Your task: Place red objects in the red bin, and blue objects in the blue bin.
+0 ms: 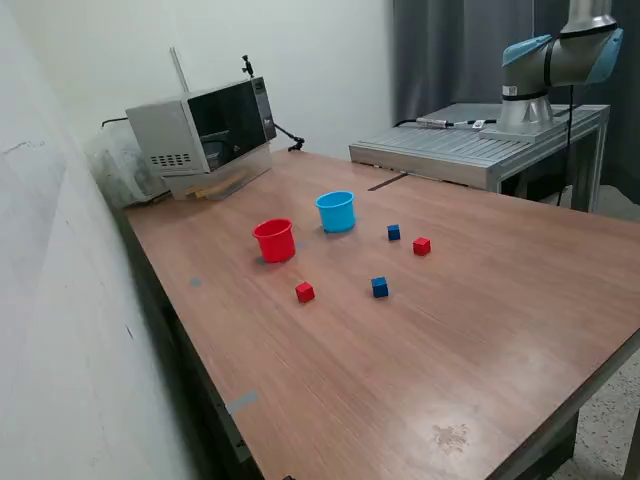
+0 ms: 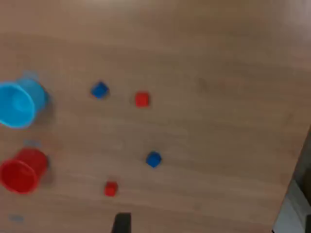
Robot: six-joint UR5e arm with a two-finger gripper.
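The red cup (image 1: 274,240) and the light-blue cup (image 1: 336,211) stand upright side by side on the wooden table (image 1: 480,330). One dark-blue cube (image 1: 393,232) and one red cube (image 1: 421,246) lie to the exterior view's right of the cups. A second red cube (image 1: 304,292) and a second blue cube (image 1: 379,287) lie nearer the camera. The wrist view looks down from high up on the blue cup (image 2: 18,103), the red cup (image 2: 22,170), both blue cubes (image 2: 99,90) (image 2: 153,159) and both red cubes (image 2: 141,99) (image 2: 111,189). Two dark fingertips show at the frame's edge.
A microwave (image 1: 205,130) sits at the table's far corner by the white wall. The arm's base (image 1: 525,110) stands on a metal platform (image 1: 450,150) beyond the table. The table's edge shows in the wrist view (image 2: 296,184).
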